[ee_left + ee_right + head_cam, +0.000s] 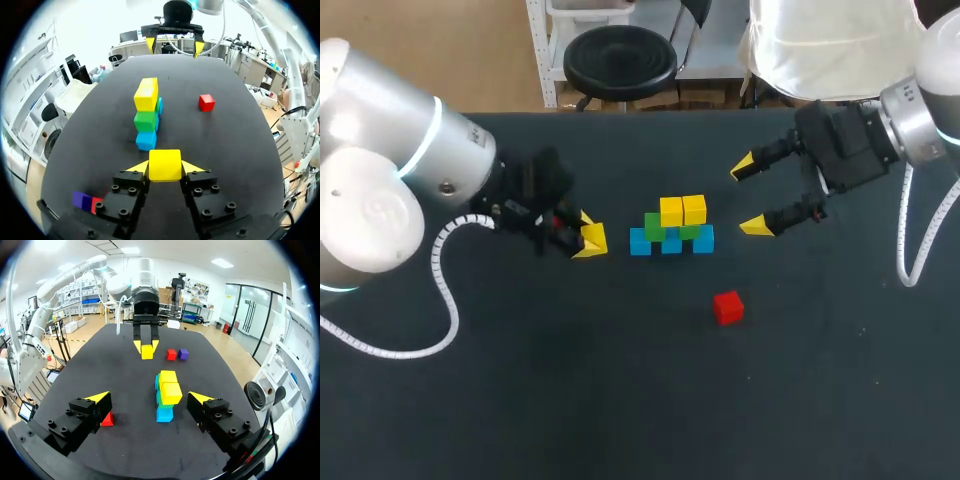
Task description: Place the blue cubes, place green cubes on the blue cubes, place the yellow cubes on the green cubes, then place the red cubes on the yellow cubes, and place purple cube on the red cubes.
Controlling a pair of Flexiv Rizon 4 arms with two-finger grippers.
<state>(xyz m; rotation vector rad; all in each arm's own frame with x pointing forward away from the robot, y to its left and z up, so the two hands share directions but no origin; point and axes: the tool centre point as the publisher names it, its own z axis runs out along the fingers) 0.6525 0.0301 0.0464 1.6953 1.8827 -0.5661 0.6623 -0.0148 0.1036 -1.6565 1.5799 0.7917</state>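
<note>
- Black table (520, 400), and a pyramid stands at its middle: three blue cubes (671, 243) in a row, two green cubes (656, 226) on them, two yellow cubes (682, 210) on top.
- Left gripper (588, 238) is clamped on a third yellow cube (165, 165), just beside the stack.
- Right gripper (750, 196) hangs wide apart on the stack's other side, holding nothing.
- Two reds: a loose red cube (728, 307) lies near the stack, and a second red cube (171, 354) sits right beside the single purple cube (183, 354), by the left arm.

Left wrist view: stack (146, 117) seen end-on, rear cubes hidden behind the near column. A red cube (96, 204) beside the left gripper (165, 167) is half covered by its body. Right wrist view: loose red cube (107, 419) partly behind a finger (98, 399).
</note>
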